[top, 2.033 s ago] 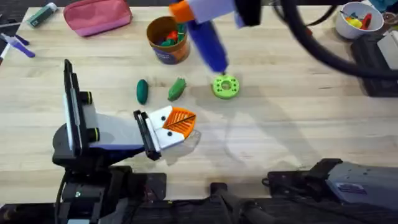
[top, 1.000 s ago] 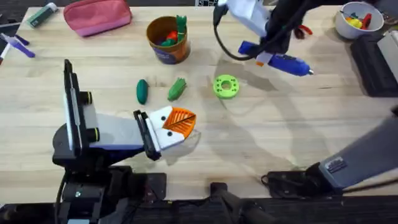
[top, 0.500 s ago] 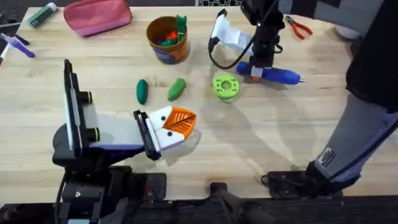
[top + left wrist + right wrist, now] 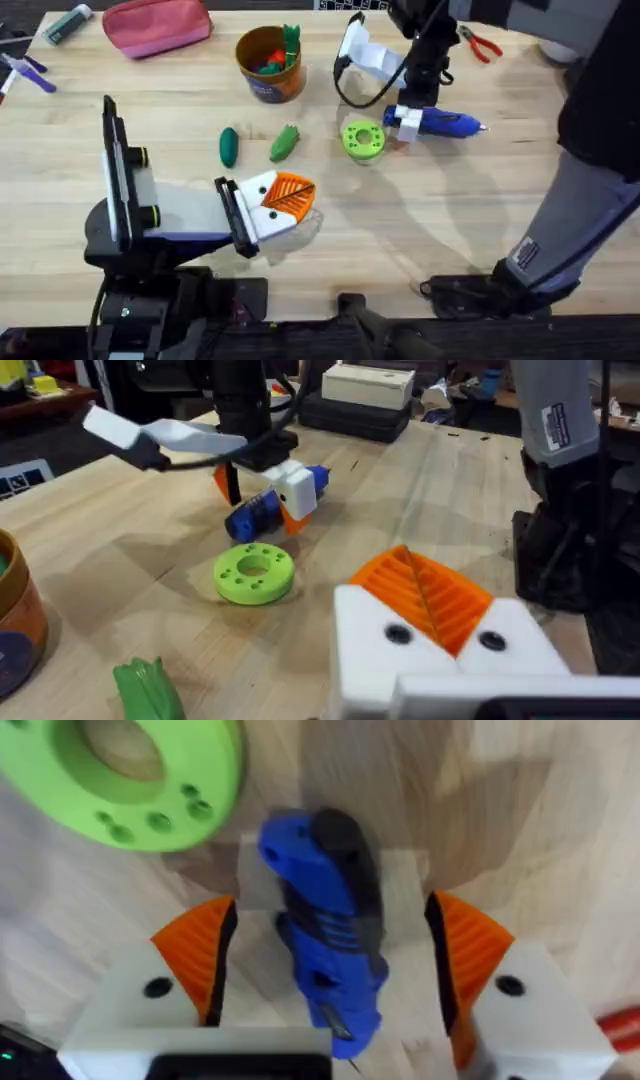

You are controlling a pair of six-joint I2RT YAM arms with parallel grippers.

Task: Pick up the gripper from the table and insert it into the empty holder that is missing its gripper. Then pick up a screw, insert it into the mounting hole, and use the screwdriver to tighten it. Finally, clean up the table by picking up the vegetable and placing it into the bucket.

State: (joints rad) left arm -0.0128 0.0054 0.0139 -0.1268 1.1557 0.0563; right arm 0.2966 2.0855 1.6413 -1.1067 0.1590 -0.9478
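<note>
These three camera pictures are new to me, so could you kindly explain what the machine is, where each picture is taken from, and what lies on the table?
Two robot arms work at a wooden table. One picture looks down from above; the other two come from small cameras on each arm's wrist.

The left claw, white with orange pads, rests low near the table's front edge, its jaws together and holding nothing. The right claw stands open around the blue screwdriver, which lies on the table beside a green disc; the pads are not touching it.

Also on the table: an orange cup with small items inside, two green toy vegetables, a pink pouch and red pliers.
</note>
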